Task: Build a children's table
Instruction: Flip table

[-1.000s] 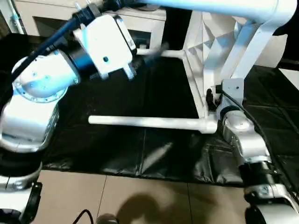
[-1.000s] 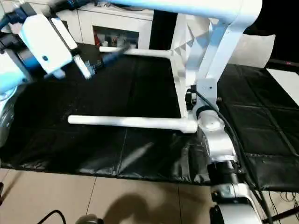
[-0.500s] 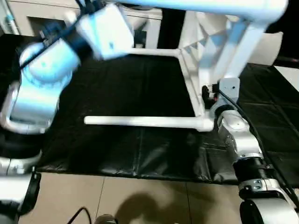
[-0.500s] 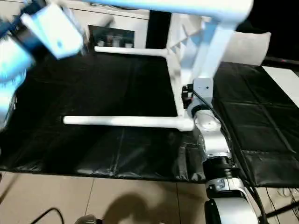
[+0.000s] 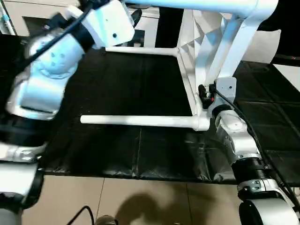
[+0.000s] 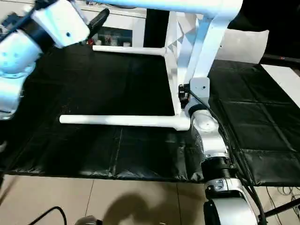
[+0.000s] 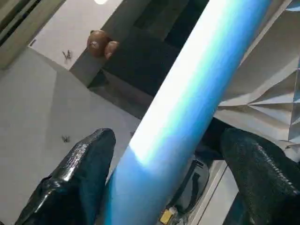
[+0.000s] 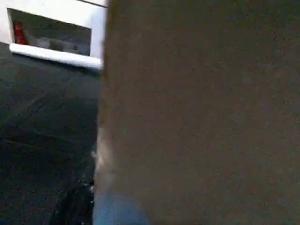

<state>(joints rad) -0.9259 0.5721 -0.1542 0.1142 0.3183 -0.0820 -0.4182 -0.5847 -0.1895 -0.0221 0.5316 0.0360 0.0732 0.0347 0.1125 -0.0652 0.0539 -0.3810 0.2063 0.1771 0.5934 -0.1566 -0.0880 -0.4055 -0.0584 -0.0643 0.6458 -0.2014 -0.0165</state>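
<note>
black mat covers the work table; left gripper open around a white leg, right gripper's jaws unclear

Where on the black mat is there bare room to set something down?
Free: the mat between the far leg and the near leg, and right of the tabletop. Crowded: by the near corner socket, beside the right arm.

White table stands on edge on the black mat, ribbed underside showing, legs sticking out level.
</note>
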